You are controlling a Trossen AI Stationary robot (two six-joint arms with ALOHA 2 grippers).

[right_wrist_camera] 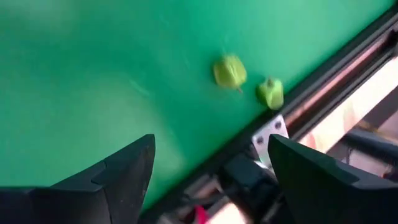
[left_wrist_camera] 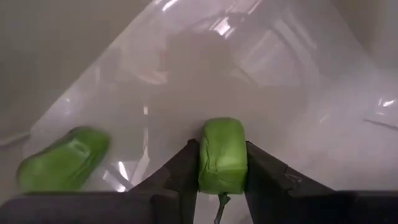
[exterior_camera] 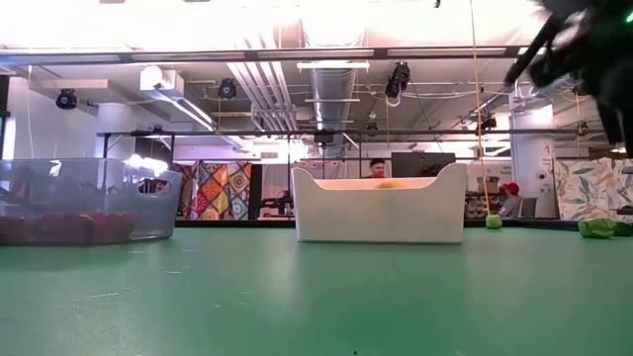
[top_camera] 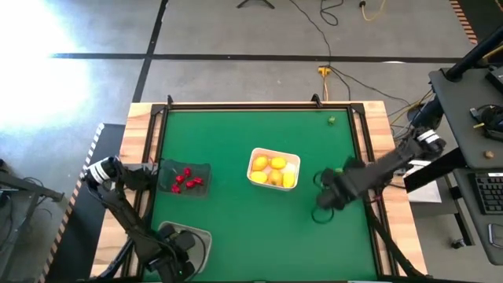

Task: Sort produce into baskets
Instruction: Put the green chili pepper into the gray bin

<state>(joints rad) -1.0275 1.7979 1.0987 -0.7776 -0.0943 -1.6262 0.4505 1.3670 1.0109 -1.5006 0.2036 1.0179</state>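
While over clear tub, left tool (left_wrist_camera: 222,180) around green piece (left_wrist_camera: 222,154).

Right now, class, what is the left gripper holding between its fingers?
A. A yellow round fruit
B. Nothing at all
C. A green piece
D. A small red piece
C: in the left wrist view the left gripper has its two dark fingers pressed against either side of a green piece, held over the clear basket, where a second green piece already lies.
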